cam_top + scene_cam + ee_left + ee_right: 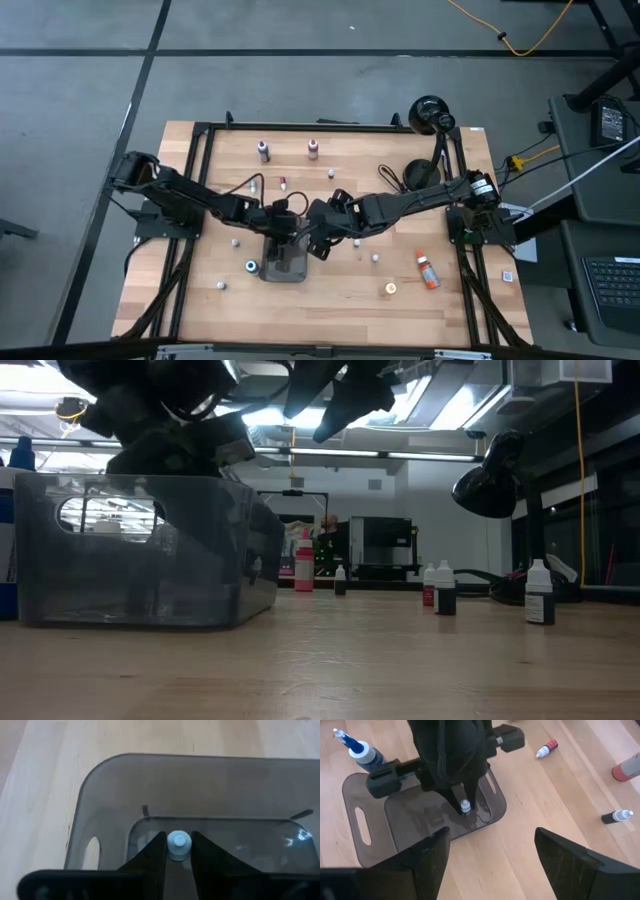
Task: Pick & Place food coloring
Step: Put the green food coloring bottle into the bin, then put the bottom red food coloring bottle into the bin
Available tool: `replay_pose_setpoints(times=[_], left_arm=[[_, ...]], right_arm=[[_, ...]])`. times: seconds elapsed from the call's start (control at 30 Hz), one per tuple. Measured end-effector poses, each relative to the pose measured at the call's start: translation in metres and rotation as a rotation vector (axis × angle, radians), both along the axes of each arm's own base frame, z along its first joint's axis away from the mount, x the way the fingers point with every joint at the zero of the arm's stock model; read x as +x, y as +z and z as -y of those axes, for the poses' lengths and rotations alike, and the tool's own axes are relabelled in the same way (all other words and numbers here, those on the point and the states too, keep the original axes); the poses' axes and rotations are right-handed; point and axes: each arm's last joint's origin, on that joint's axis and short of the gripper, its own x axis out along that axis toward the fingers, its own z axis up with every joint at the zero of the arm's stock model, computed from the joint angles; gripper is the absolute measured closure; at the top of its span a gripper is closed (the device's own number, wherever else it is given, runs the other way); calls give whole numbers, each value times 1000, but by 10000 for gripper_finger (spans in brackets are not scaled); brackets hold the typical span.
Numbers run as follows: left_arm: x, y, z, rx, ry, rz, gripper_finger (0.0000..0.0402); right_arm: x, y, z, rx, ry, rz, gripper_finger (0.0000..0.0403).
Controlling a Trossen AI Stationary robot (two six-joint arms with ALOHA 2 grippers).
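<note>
Here, I am partway through placing food coloring bottles into the dark grey tray (285, 268), which sits low and centre in the overhead frame. My left gripper (177, 854) hangs over the tray interior, its fingers clamped on a tiny bottle (178, 845) with a pale ribbed cap; in the right wrist picture that same bottle (465, 806) points down just above the tray floor, so I judge this one is about to be released, not yet set down. I see nothing else lying in the tray. My right gripper (490, 855) hovers just right of the tray, fingers wide apart and empty. Most of the job remains: a blue-tipped bottle (362, 751) stands beside the tray, a white-capped red one (546, 748) and a dark one (616, 816) lie farther off, and an orange bottle (427, 270) rests at lower right of the table (330, 300), with more near the upper edge.
</note>
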Motion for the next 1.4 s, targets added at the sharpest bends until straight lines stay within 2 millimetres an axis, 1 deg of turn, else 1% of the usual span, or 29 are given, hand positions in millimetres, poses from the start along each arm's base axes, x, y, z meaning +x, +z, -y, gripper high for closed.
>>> replay_pose_setpoints(times=[0.2,0.43,0.77,0.8,0.97,1.07,1.2,1.4], left_arm=[[4,0,0,8,0,35,339],[9,-15,0,26,-8,6,339],[10,-16,-1,42,9,8,338],[10,-16,-1,41,9,8,330],[10,-16,-1,19,29,5,258],[8,-13,-1,4,36,7,228],[8,-2,0,-15,22,34,207],[3,22,0,-33,9,85,202]], right_arm=[[0,0,0,-1,-3,0,111],[0,0,0,-1,-2,0,112],[0,0,0,-1,-3,0,112],[0,0,0,-1,-3,0,112],[0,0,0,-1,-2,0,112],[0,0,0,-2,-2,0,112],[0,0,0,-2,-2,-1,112],[0,0,0,-2,-1,1,112]])
